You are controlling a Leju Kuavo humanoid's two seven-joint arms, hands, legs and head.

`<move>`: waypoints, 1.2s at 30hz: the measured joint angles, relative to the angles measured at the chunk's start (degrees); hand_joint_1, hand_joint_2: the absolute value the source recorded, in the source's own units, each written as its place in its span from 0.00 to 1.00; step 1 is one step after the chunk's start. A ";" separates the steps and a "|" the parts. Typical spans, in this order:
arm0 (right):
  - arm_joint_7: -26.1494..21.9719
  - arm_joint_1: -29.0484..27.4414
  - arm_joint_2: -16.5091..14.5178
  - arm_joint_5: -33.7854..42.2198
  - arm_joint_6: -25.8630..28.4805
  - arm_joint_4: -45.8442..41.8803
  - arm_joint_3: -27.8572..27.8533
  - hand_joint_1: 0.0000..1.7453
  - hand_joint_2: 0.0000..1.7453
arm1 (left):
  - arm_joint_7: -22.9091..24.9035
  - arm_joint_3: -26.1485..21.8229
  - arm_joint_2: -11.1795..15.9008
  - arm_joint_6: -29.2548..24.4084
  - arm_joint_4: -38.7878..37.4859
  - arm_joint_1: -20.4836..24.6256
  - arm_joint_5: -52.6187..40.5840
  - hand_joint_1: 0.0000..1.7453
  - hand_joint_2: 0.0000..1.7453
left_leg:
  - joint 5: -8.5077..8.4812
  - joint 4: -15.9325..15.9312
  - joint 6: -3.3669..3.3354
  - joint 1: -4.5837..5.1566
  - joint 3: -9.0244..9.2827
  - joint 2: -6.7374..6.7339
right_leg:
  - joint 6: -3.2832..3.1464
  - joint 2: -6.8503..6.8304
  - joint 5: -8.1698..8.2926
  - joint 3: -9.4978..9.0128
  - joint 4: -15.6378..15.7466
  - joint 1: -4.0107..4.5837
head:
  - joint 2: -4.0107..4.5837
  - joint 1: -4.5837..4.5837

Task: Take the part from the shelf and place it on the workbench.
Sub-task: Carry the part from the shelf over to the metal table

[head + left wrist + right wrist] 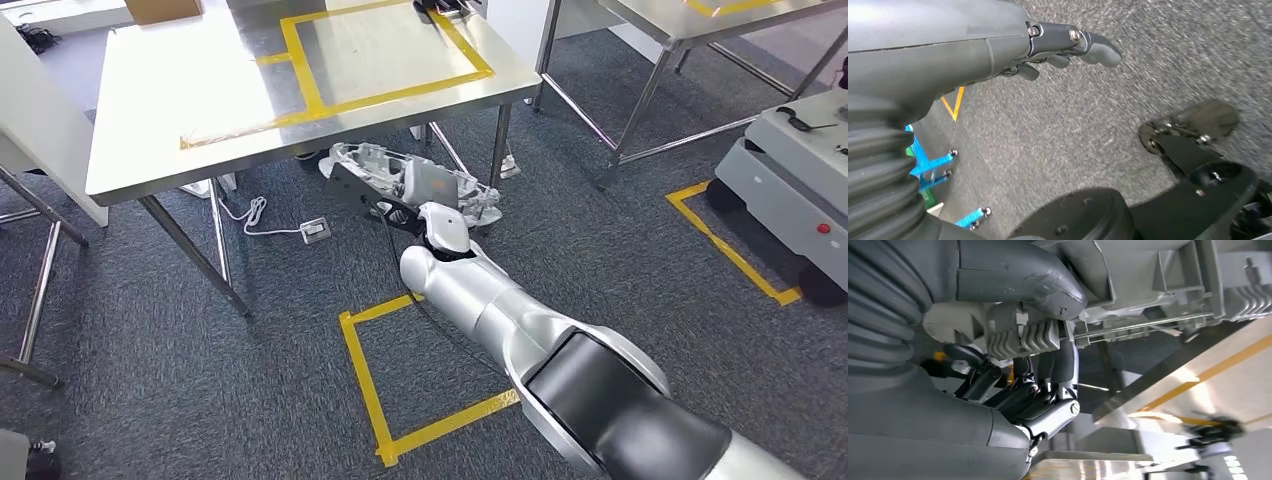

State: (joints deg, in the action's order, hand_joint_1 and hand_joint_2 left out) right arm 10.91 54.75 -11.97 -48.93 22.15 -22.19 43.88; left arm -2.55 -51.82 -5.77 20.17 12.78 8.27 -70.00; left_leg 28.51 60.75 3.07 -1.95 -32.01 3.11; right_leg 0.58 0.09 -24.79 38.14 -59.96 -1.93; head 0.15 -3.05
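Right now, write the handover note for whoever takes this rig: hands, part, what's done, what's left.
Right hand: grips the grey cast part, carried in the air in front of the steel workbench, level with its near edge.
Left hand: holds nothing, fingers extended, hanging over the carpet.
Done: part is in hand.
Left: lift it over the bench edge and set it on the top, probably inside the yellow tape outline, then release.

Silver right arm point(500, 310) with a black panel (glossy), grey ribbed wrist cover point(883, 315).
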 joint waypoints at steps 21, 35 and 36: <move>9.94 2.44 3.21 -14.93 0.90 6.90 -0.84 1.00 1.00 | -1.38 1.30 0.15 0.00 -0.18 0.85 -0.49 0.00 1.00 | -9.33 -1.19 -4.26 1.51 -11.02 -2.37 | 1.12 0.20 -18.51 -6.47 -12.85 0.86 | 0.00 0.09; 13.23 9.62 2.91 -25.38 -5.67 8.22 5.76 1.00 1.00 | -2.05 1.70 0.09 0.02 -0.38 0.32 0.20 0.00 1.00 | -7.60 -1.87 -3.46 2.34 -8.24 -1.28 | -0.53 0.68 -4.55 -4.82 0.09 1.62 | 0.00 0.15; 13.24 9.99 2.71 -25.72 -5.87 8.22 6.06 1.00 1.00 | -2.04 1.70 0.10 0.02 -0.38 0.40 0.29 0.00 1.00 | -7.62 -1.95 -3.44 2.34 -8.14 -1.29 | -0.60 0.70 -4.57 -4.88 0.09 1.63 | 0.00 0.15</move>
State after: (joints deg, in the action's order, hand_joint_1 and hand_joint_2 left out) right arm 24.15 64.74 -9.26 -74.65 16.28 -13.97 49.93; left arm -4.60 -50.12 -5.66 20.20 12.40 8.67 -69.71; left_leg 20.89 58.81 -0.37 0.39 -40.16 1.82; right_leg -0.02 0.79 -29.36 33.25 -59.87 -0.31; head 0.15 -2.90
